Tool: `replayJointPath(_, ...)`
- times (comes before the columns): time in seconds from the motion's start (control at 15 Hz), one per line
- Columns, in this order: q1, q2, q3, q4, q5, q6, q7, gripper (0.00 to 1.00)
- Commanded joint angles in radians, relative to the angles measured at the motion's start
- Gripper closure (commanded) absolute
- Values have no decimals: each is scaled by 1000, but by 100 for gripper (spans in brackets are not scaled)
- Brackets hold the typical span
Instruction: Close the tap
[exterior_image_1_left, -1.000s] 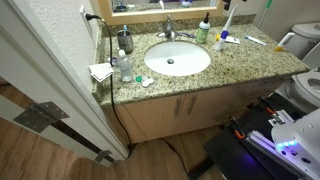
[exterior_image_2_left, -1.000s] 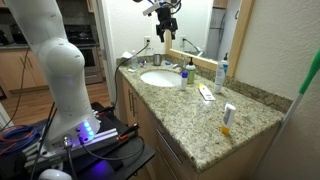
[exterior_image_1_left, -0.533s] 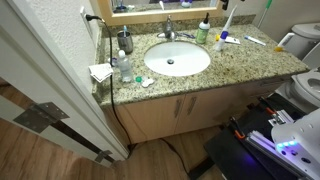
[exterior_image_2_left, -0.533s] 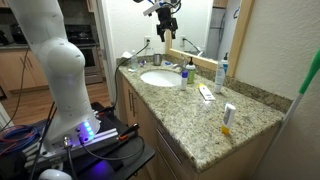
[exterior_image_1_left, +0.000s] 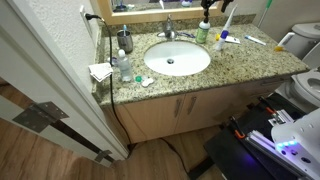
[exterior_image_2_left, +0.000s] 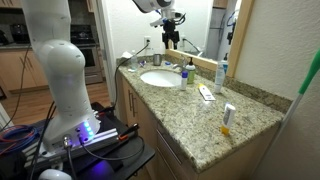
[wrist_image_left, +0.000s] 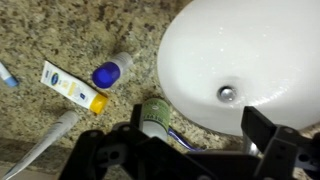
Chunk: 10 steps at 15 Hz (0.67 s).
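Black claw (exterior_image_2_left: 170, 43), two-fingered: fingers spread wide, gripping nothing, hanging high over the rear of the speckled granite counter (exterior_image_1_left: 250, 62).

Below the claw, toward the wall: small shiny chrome tap (exterior_image_1_left: 168, 32), untouched; lever position too small to read.

Directly beneath the claw in the wrist view: round green soap bottle (wrist_image_left: 155, 113), with the white oval basin (wrist_image_left: 250, 45) just beside it.

Hazards: a straight descent would probably topple the bottle. A finger landing off-centre could skid off the slick lever.
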<state>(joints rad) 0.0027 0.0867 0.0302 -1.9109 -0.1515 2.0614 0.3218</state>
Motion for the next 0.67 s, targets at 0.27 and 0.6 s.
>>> replayJointPath(0.27, 21, 95, -13, 161, 131, -7, -2, 0)
replayJointPath(0.6, 30, 175, -12, 189, 117, 80, 14, 0)
